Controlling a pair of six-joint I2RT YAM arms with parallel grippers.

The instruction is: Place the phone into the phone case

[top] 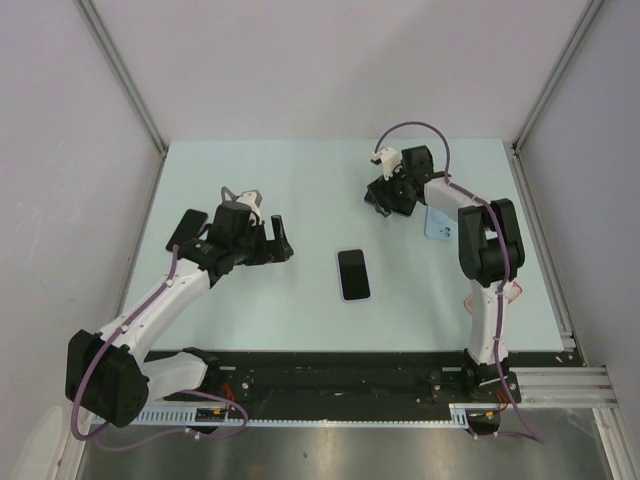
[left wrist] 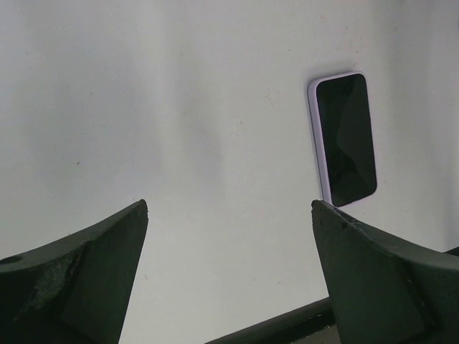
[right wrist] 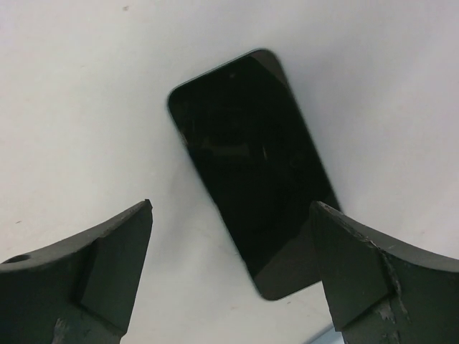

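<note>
Left gripper [top: 280, 240] spread, empty, raised over table [top: 300, 180] | lavender-rimmed phone [top: 353, 275] flat, face up, mid-table | far: right gripper [right wrist: 231, 203] spread above dark phone [right wrist: 247, 172] lying flat, light-blue case [top: 438, 225] just beside | risk: flat phone offers little edge, may skate on closing; two handsets, wrong pick possible

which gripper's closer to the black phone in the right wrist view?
Right. The right gripper is directly over the black phone, open, with its fingers flanking the near end. The left gripper is well off to the left, facing the lavender-edged phone.
</note>
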